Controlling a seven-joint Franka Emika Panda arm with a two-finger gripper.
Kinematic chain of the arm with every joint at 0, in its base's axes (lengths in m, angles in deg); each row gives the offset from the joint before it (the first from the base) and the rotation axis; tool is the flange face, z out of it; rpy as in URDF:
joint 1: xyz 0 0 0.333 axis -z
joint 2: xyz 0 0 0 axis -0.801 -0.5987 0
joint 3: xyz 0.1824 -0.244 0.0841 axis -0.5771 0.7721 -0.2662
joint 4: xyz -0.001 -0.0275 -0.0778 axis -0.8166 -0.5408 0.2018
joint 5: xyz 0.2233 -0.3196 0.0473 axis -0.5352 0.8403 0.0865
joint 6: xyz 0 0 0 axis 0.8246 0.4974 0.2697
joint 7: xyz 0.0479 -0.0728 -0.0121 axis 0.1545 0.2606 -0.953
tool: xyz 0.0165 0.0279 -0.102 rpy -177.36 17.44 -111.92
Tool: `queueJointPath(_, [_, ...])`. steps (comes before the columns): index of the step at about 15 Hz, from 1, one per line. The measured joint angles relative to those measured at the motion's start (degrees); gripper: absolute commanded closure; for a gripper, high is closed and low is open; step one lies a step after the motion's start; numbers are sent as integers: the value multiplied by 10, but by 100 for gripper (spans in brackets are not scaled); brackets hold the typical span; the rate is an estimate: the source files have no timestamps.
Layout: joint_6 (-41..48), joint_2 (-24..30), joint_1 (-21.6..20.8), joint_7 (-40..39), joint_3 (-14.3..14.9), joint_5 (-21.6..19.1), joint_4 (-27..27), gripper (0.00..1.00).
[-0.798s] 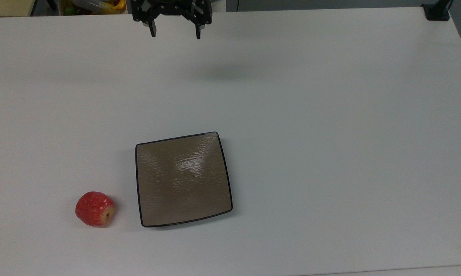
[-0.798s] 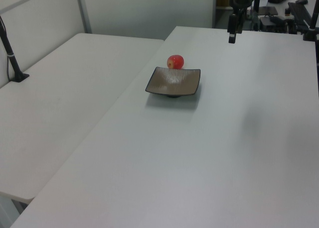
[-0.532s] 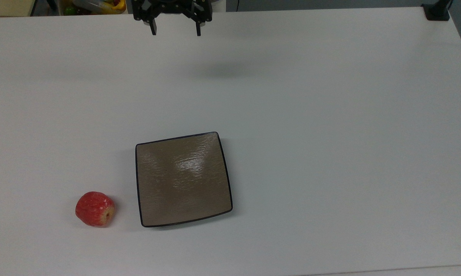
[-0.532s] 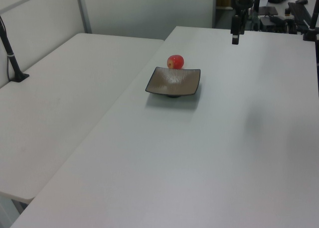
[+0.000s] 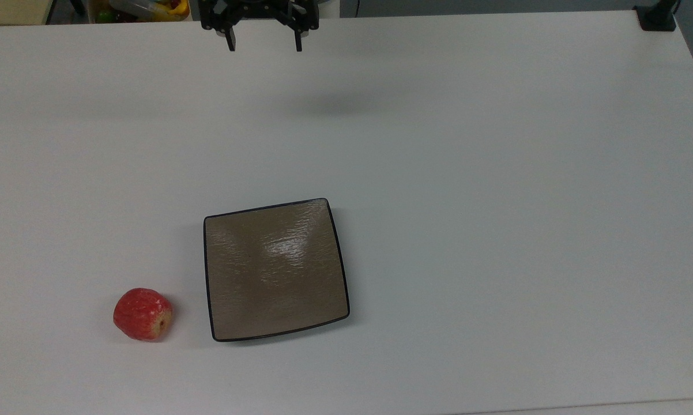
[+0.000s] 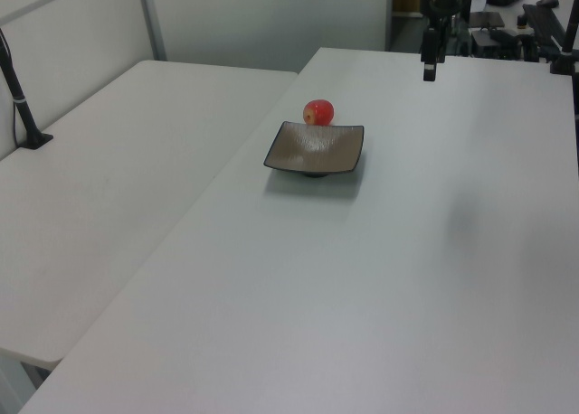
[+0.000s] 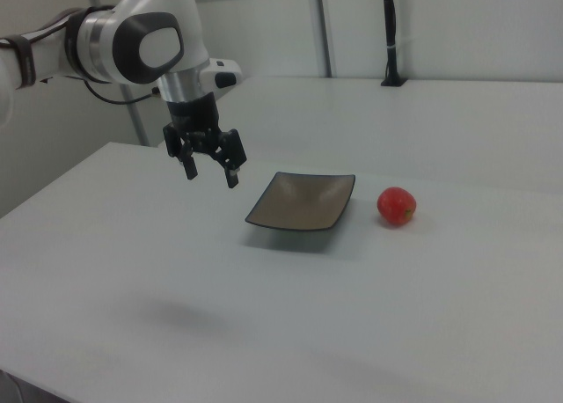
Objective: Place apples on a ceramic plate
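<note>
**Inspector A:** Tool status? The gripper (image 5: 262, 45) hangs above the table (image 5: 496, 173) close to its far edge in the top view, fingers spread wide, nothing between them

**Inspector B:** Confirmed. In the right view the gripper (image 7: 209, 172) is raised well off the surface and holds nothing. Location of the task item?

**Inspector A:** The apple (image 5: 143, 314) lies on the table near the near edge in the top view, toward the top view's left corner. It rests beside the plate (image 5: 275, 268), apart from it, not on it. The plate carries nothing

**Inspector B:** Agreed; the right view shows the apple (image 7: 397, 206) clear of the plate (image 7: 302, 201), on the right view's right of it

**Inspector A:** Governing relation: the apple sits well apart from the gripper, almost the full depth of the table nearer the near edge and somewhat to the top view's left. In my judgement the approach is not yet under way; the tool must cross the table and descend

**Inspector B:** The apple lies on its side, stem end facing the plate; a rolling risk, in my judgement
</note>
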Motion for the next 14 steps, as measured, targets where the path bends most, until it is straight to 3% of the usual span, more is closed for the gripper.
queueJointPath(14, [0,1,24,0,3,-2,4,0])
